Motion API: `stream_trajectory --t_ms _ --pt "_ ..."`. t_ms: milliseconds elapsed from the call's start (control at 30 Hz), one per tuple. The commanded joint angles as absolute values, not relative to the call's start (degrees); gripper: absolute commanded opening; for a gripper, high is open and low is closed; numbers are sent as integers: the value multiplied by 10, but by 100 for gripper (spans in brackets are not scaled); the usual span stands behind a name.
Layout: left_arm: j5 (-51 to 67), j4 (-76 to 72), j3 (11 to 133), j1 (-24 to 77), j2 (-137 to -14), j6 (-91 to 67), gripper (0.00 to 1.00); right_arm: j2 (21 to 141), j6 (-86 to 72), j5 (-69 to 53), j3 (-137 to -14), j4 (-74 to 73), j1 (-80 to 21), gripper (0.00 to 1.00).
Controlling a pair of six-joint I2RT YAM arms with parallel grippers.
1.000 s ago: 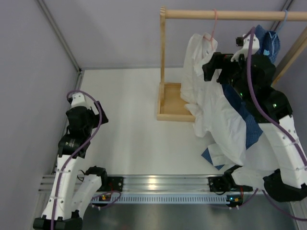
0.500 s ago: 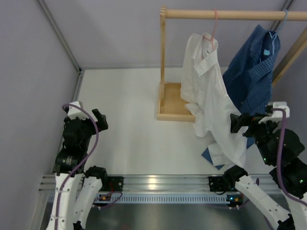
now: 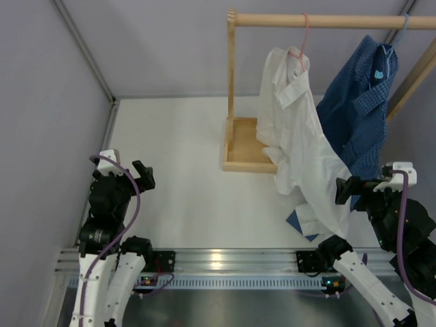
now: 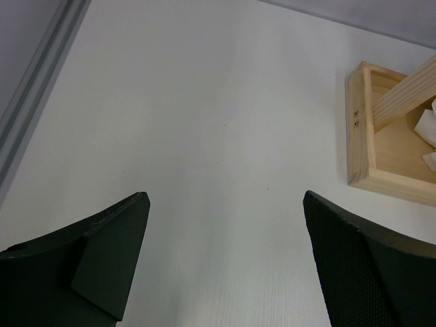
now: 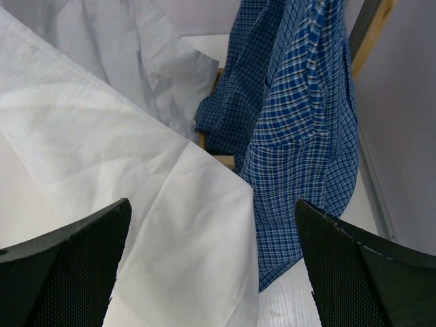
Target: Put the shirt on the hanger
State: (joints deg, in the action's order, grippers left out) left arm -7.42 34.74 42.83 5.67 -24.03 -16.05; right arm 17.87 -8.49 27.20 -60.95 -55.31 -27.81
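Now, from above, my right gripper (image 3: 344, 189) sits low near its base, pulled well back from the collar it was reaching a second ago. The shirt (image 3: 293, 129) hangs from the hanger (image 3: 304, 34) on the rod (image 3: 272, 20), beside the blue checked shirt (image 3: 361, 109). My left gripper (image 3: 144, 174) has barely moved.

At my left wrist, the jaws are spread over the bare table (image 4: 204, 102).

At my right wrist, the jaws are spread and empty, with white cloth beyond them. I judge the hanging done.
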Motion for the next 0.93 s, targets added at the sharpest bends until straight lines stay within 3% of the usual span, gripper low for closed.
stream_trajectory --t_ms 0,900 --pt "-63 322 425 57 -227 -149 98 159 -67 305 -635 -574 -272 99" --pt "-59 316 415 57 -213 -154 98 145 -53 332 -627 -562 -272 100"
